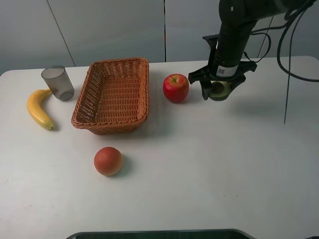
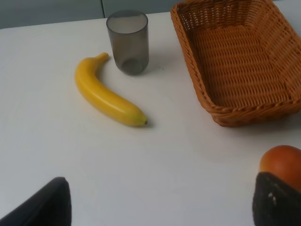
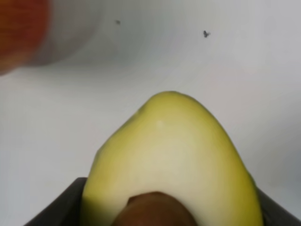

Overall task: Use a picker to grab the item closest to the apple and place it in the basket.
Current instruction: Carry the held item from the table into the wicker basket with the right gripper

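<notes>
A red apple (image 1: 175,87) stands on the white table just right of the wicker basket (image 1: 112,124). To the apple's right is a halved avocado (image 1: 218,90), pale green with a brown pit. My right gripper (image 1: 218,92) comes down from above, its dark fingers on both sides of the avocado. The right wrist view is filled by the avocado (image 3: 171,155), with the apple (image 3: 19,33) a red blur at one corner. My left gripper (image 2: 160,207) is open with nothing between its fingers, hovering over the table near the banana; it does not show in the high view.
A yellow banana (image 1: 37,107) and a grey translucent cup (image 1: 58,83) lie left of the basket. An orange-red round fruit (image 1: 107,161) sits in front of the basket. The basket (image 2: 221,113) holds nothing. Black cables hang at the right rear.
</notes>
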Controlling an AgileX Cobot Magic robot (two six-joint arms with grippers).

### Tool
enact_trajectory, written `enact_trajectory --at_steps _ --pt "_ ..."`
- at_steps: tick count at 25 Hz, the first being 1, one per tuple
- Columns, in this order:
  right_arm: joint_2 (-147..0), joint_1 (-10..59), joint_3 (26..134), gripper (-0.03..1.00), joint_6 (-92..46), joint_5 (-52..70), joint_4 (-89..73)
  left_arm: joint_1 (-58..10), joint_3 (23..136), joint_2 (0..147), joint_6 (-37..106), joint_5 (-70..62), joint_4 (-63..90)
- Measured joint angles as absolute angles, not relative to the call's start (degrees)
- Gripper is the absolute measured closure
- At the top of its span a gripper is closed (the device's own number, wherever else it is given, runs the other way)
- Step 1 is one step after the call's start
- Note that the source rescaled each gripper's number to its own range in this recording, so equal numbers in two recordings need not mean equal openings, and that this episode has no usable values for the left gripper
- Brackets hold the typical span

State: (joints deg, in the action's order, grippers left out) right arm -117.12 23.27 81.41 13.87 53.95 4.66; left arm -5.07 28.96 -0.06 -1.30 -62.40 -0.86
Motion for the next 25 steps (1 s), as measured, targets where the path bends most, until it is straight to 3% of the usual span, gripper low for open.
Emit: enact_trajectory --at_steps 8,15,25 --pt "-113.87 29.31 87.36 0.93 11.68 58.24 2.09 -5.07 28.96 -0.06 -1.3 -62.4 -0.86" --pt "-120.25 36.59 102.33 0.93 10.62 62.48 0.96 -5.07 28.96 -0.06 -1.19 -62.4 -0.86" --pt "-129.21 44.57 114.93 0.93 9.76 57.89 0.58 -5.07 28.96 -0.06 -1.19 -62.4 -0.86"
